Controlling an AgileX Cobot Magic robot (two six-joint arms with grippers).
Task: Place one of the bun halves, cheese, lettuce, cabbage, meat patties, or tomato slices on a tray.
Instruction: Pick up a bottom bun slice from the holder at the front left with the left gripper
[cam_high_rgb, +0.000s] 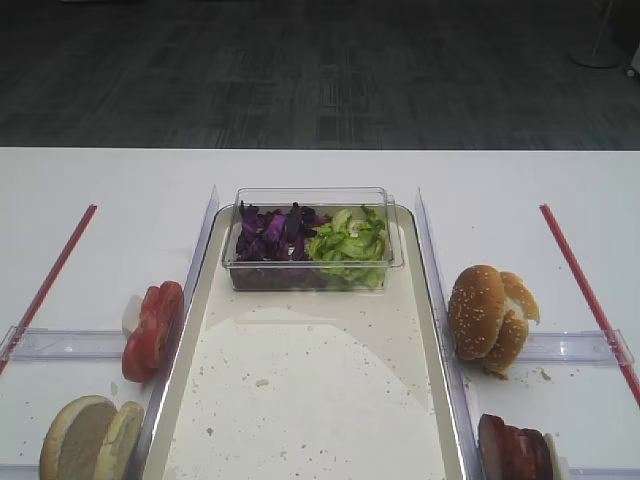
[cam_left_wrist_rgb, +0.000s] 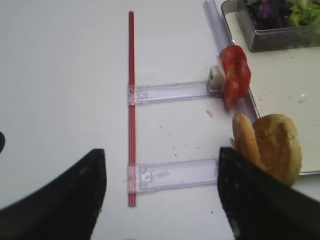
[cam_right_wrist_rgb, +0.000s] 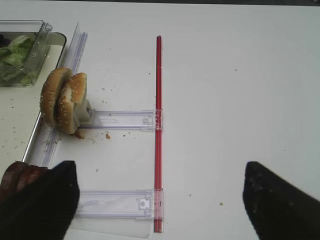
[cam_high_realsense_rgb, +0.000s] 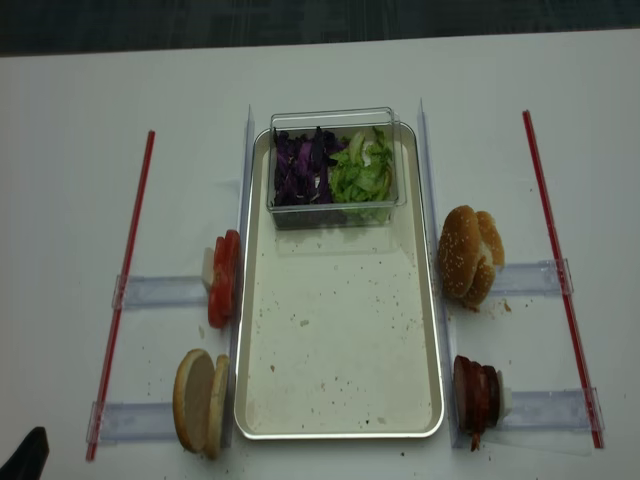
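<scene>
The silvery tray (cam_high_realsense_rgb: 340, 400) lies central with cabbage (cam_high_realsense_rgb: 300, 168) and lettuce (cam_high_realsense_rgb: 362, 172) at twelve o'clock, tomato slices (cam_high_realsense_rgb: 223, 277) and bun halves (cam_high_realsense_rgb: 198, 402) on edge at nine, patties (cam_high_realsense_rgb: 477, 393) at four.

White table (cam_high_realsense_rgb: 330, 70), flat, crumb-flecked near the racks. Carries the tray (cam_high_realsense_rgb: 432, 330) at centre, long axis front to back. Flanked by clear upright rails (cam_high_realsense_rgb: 246, 150) touching both long tray edges. Red strips (cam_high_realsense_rgb: 125, 290) well out on either side, joined to the rails by clear plastic cross brackets (cam_high_realsense_rgb: 160, 292). Left of tray: tomato slices (cam_high_realsense_rgb: 224, 277) on edge, then bun halves (cam_high_realsense_rgb: 198, 401) nearer the front. Right of tray: sesame buns (cam_high_realsense_rgb: 468, 256), then meat patties (cam_high_realsense_rgb: 476, 394) nearer the front. Loose crumbs (cam_right_wrist_rgb: 107, 135) by the sesame buns.
</scene>
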